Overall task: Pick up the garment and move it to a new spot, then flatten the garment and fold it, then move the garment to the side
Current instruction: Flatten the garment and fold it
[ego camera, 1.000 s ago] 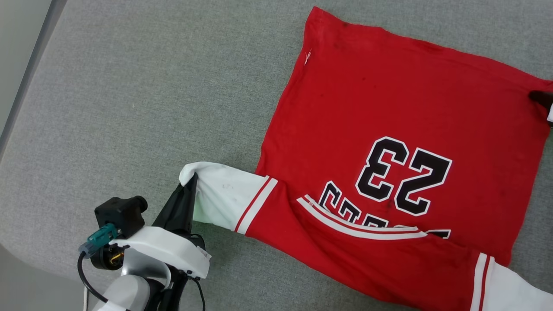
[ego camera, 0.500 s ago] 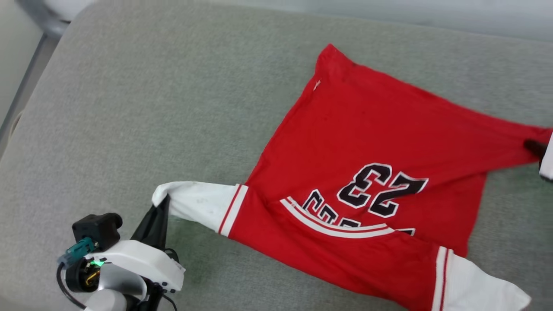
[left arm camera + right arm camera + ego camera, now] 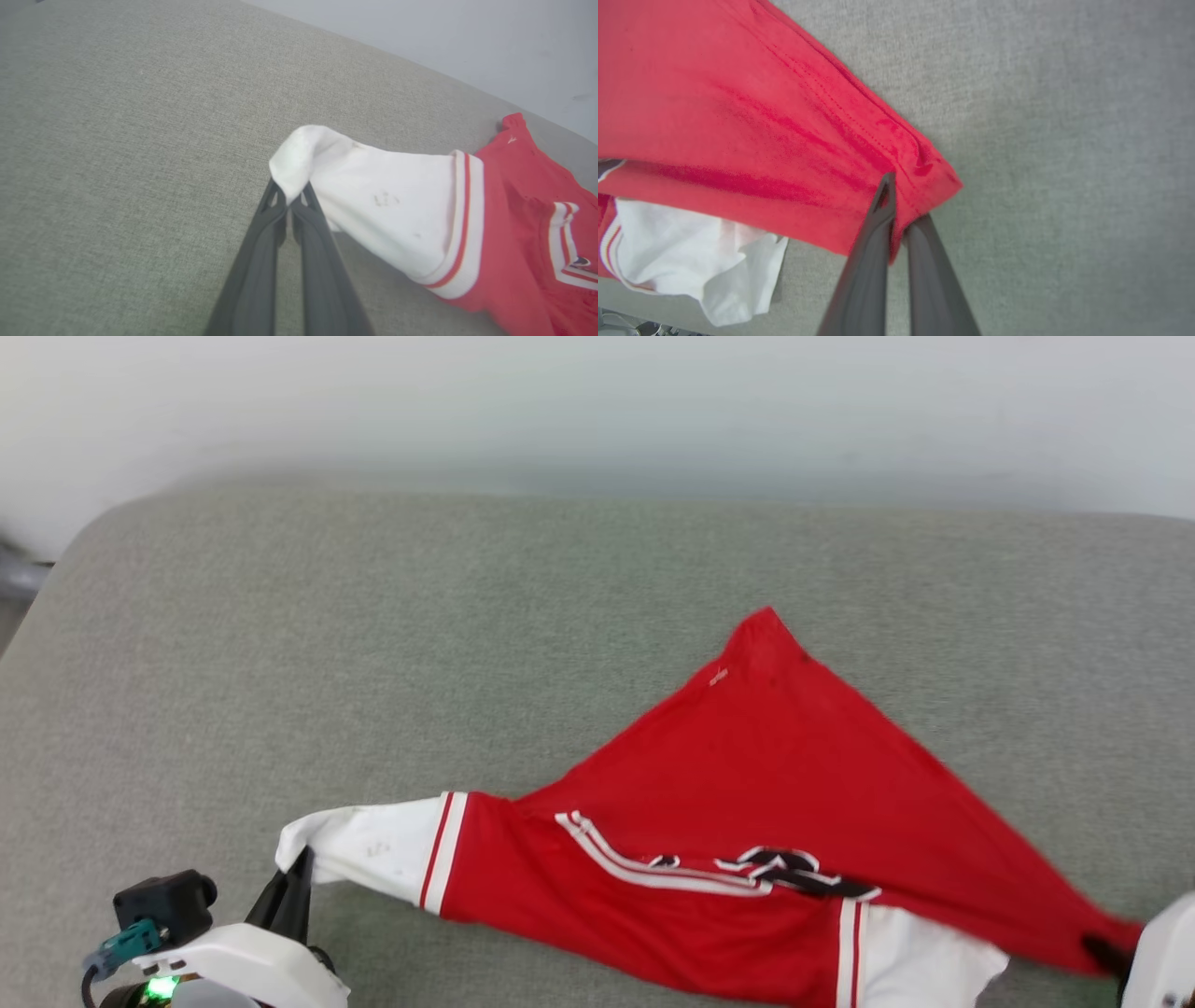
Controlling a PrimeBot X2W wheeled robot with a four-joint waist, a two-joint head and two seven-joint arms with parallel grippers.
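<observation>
Head view: I see the garment (image 3: 766, 747) stretched over the grey cushion (image 3: 373, 635), my left gripper (image 3: 289, 199) clamped on a white sleeve (image 3: 373, 200) (tip bunched), right gripper (image 3: 902, 200) pinching its red hem corner (image 3: 936, 177).

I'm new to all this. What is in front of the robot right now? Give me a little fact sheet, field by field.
Item: red jersey-style shirt with white sleeves and striped trim
Surface: grey woven fabric pad
Left gripper: shut on the tip of one white sleeve
Right gripper: shut on a red hem corner
Shirt state: stretched between both grippers, far corner apparently resting on the pad
Black lettering: mostly hidden by a fold
</observation>
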